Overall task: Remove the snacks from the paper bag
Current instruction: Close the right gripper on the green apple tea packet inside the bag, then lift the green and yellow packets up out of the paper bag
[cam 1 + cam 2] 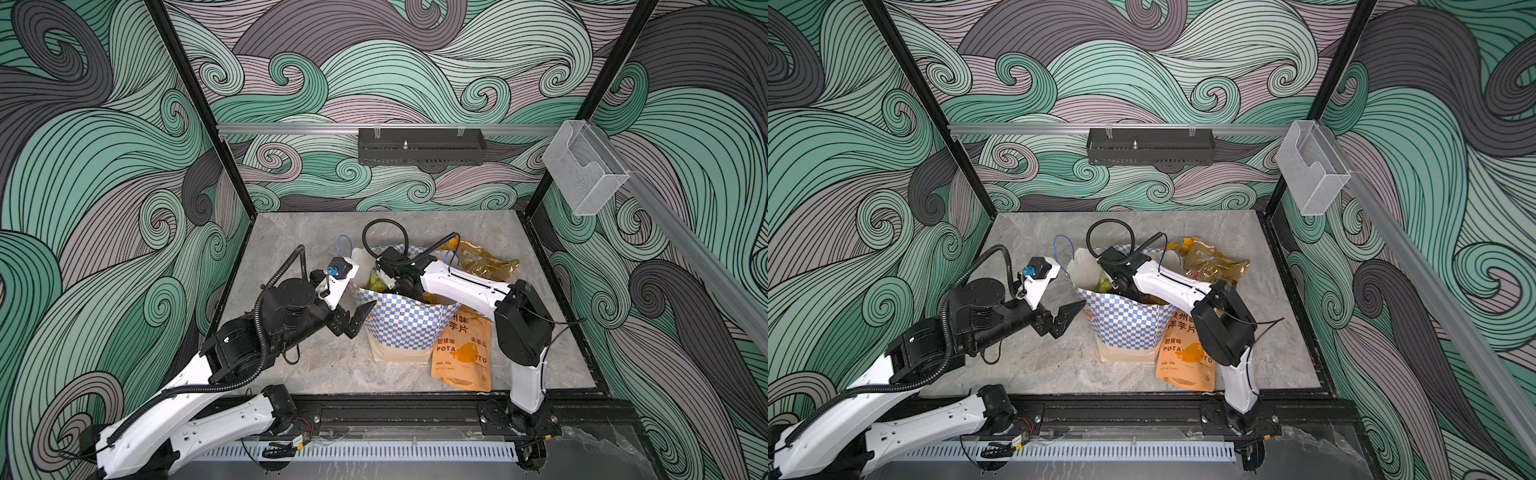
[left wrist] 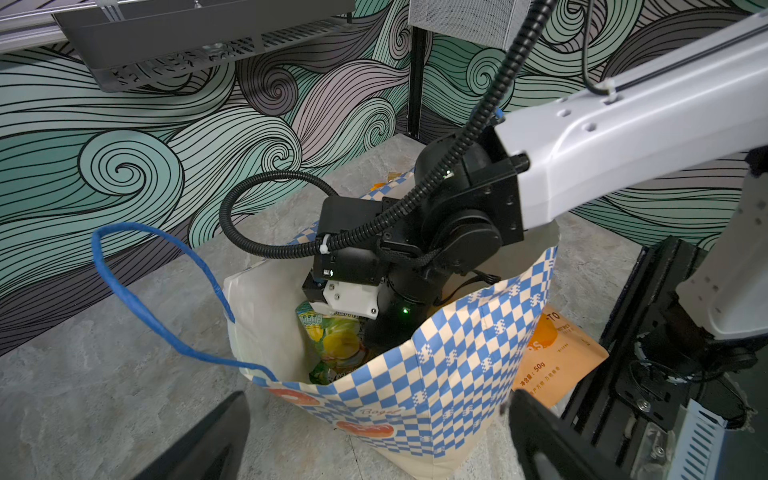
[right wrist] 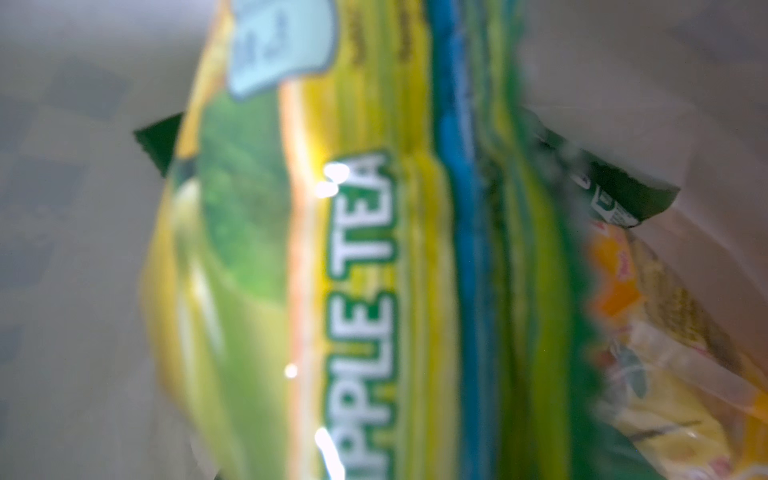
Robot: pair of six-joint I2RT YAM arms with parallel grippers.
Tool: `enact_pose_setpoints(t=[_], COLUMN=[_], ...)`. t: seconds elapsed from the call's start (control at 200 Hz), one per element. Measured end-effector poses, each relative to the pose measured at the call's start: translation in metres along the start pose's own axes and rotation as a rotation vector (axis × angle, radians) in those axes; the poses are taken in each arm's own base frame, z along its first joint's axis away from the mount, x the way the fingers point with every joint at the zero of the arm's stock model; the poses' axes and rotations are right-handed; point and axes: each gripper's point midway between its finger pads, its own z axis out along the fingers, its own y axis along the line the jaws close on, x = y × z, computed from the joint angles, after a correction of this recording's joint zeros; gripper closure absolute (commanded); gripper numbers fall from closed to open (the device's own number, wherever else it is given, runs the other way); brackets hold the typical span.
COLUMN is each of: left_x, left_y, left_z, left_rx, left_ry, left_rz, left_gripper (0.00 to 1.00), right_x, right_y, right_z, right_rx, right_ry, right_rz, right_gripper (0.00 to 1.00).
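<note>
The paper bag (image 1: 399,328) (image 1: 1125,328) (image 2: 436,395) stands upright mid-table, mouth open. My right arm's wrist (image 1: 401,272) (image 2: 353,291) reaches down into it; the fingers are hidden inside. A green-yellow packet (image 2: 336,340) (image 3: 332,270) fills the right wrist view, blurred and pressed close, with my right gripper shut on it. A yellow-orange packet (image 3: 665,353) lies beside it in the bag. My left gripper (image 1: 359,320) (image 1: 1066,320) (image 2: 374,449) hangs open just left of the bag, holding nothing. The orange POTATO pouch (image 1: 461,357) lies flat right of the bag. A golden-brown packet (image 1: 484,259) lies behind it.
One blue cord handle (image 2: 137,291) loops out from the bag toward the left wall. A black wire shelf (image 1: 422,151) hangs on the back wall and a silver-white mesh holder (image 1: 584,170) on the right rail. A black rail (image 1: 395,411) edges the table front.
</note>
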Motion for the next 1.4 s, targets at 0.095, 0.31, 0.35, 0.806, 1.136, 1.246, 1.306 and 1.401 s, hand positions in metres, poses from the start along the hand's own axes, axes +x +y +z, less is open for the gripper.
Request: enact_pose_setpoints(t=[0.095,0.31,0.35,0.806,1.136,1.246,1.306,1.401], left_x=[0.0,-0.001,-0.001,-0.001,-0.001,-0.003,-0.003,-0.004], left_y=[0.0,0.0,0.0,0.0,-0.001,-0.001,-0.002,-0.002], left_z=[0.0,0.0,0.0,0.0,0.0,0.0,0.0,0.0], left_rx=[0.0,0.0,0.0,0.001,0.004,0.007,0.009,0.011], left_ry=[-0.002,-0.003,-0.003,-0.004,-0.005,-0.01,-0.012,-0.015], left_rz=[0.0,-0.001,-0.001,-0.001,-0.001,-0.002,-0.002,-0.003], left_gripper=[0.01,0.01,0.01,0.01,0.01,0.02,0.01,0.01], right_x=[0.0,-0.004,-0.005,-0.022,-0.043,-0.049,-0.05,-0.051], right_y=[0.0,0.001,0.001,0.003,0.0,-0.002,-0.003,-0.004], right_z=[-0.008,-0.03,-0.036,-0.099,-0.135,-0.144,-0.15,-0.16], right_rx=[-0.001,-0.01,-0.012,-0.039,-0.029,-0.026,-0.026,-0.028], right_ry=[-0.007,-0.052,-0.065,-0.239,-0.36,-0.397,-0.414,-0.44], right_rz=[0.0,0.004,0.006,0.041,0.06,0.066,0.07,0.075], right_gripper=[1.0,1.0,1.0,1.0,1.0,1.0,1.0,1.0])
